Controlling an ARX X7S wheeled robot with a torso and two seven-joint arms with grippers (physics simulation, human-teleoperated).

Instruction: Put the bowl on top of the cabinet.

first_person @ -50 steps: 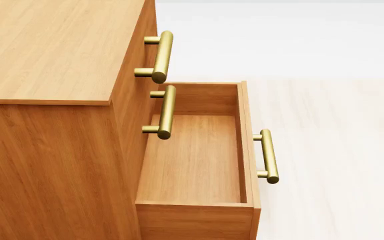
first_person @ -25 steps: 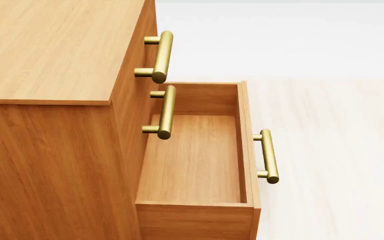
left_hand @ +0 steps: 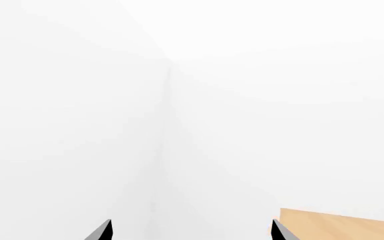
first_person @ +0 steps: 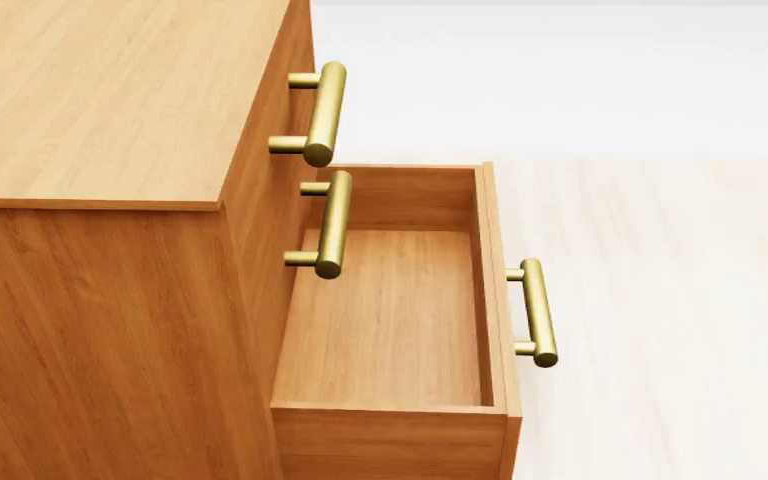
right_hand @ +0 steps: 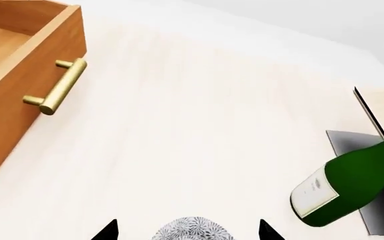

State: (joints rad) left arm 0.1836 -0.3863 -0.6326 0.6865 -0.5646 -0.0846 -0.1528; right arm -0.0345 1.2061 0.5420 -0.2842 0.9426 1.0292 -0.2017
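The cabinet (first_person: 104,110) fills the left of the head view, orange-brown with a flat bare top and brass bar handles (first_person: 324,112). Its lowest drawer (first_person: 391,320) stands pulled out and holds nothing. Neither arm shows in the head view, and the bowl does not either. In the right wrist view the speckled bowl (right_hand: 193,231) peeks in at the frame's edge on the pale floor, between the wide-apart fingertips (right_hand: 108,232) of my right gripper (right_hand: 188,233), which is open and not touching it. My left gripper (left_hand: 190,233) is open on nothing, facing a white wall.
A green bottle (right_hand: 352,182) lies tilted on a dark stand (right_hand: 352,142) beside the bowl in the right wrist view. The open drawer's front and handle (right_hand: 55,87) jut out on the other side. A pale wooden edge (left_hand: 342,226) sits by the left fingers.
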